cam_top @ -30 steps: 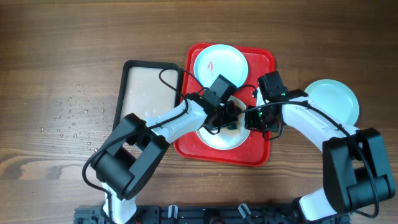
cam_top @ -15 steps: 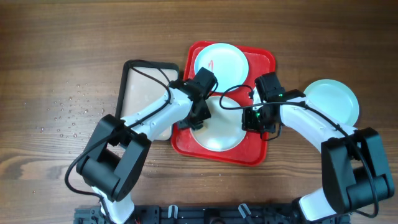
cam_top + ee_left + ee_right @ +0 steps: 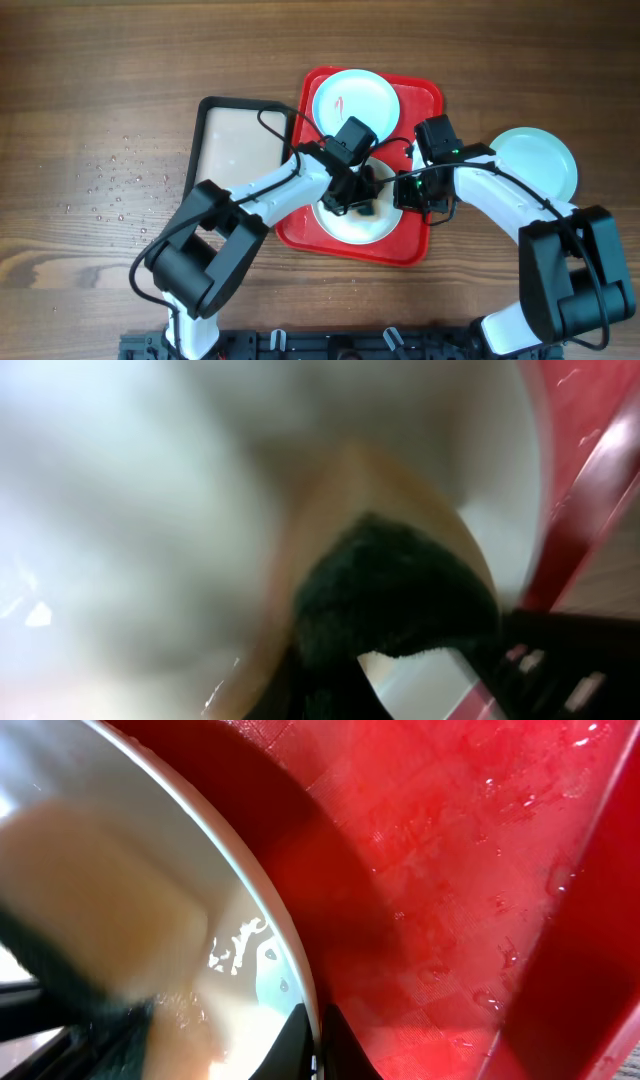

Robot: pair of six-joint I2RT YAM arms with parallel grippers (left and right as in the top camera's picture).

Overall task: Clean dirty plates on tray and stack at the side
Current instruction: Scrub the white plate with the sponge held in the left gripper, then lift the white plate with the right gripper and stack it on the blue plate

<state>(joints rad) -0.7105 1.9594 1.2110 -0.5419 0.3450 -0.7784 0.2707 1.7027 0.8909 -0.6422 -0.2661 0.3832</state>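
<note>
Wood table, red tray at centre, white plate on its near half. My left gripper clamps a sponge onto the plate; my right gripper pinches its rim. I want firm flat strokes, rim pinned, so nothing slides

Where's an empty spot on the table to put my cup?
Bare wood lies left of the beige tray, apart from water drops, and beyond the red tray. It's crowded at the near plate: the left hand holds a sponge, the right hand pinches its rim.
</note>
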